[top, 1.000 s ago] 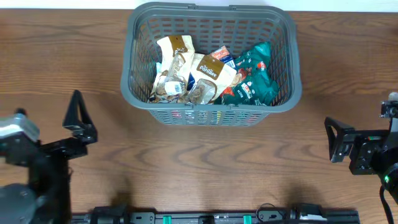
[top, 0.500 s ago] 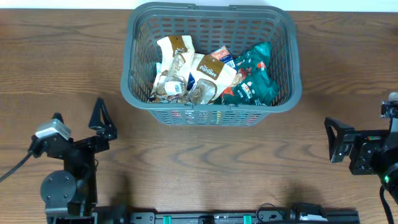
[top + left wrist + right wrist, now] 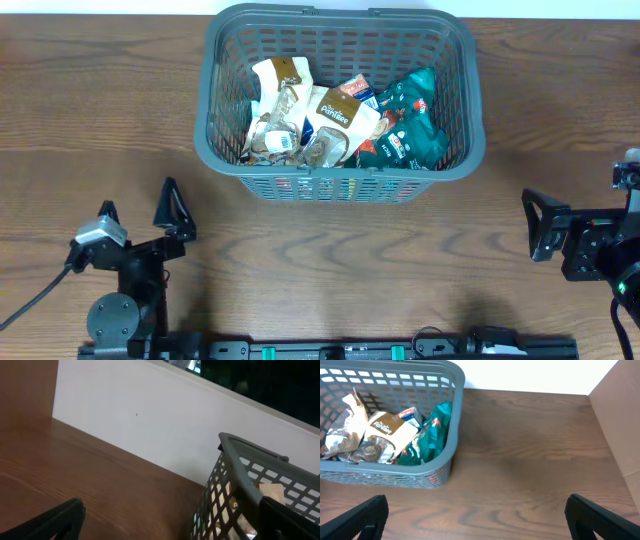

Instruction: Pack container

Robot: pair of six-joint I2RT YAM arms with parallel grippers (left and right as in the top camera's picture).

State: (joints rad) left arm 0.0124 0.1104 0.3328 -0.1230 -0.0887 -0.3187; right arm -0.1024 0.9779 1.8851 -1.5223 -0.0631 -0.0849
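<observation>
grey container (image 3: 340, 182), four packets (image 3: 340, 118) inside, left end effector (image 3: 138, 200), right end effector (image 3: 531, 226) agape

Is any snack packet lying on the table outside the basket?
No, every visible packet lies inside the basket.

The wooden table (image 3: 330, 262) bears the grey container (image 3: 340, 186).
</observation>
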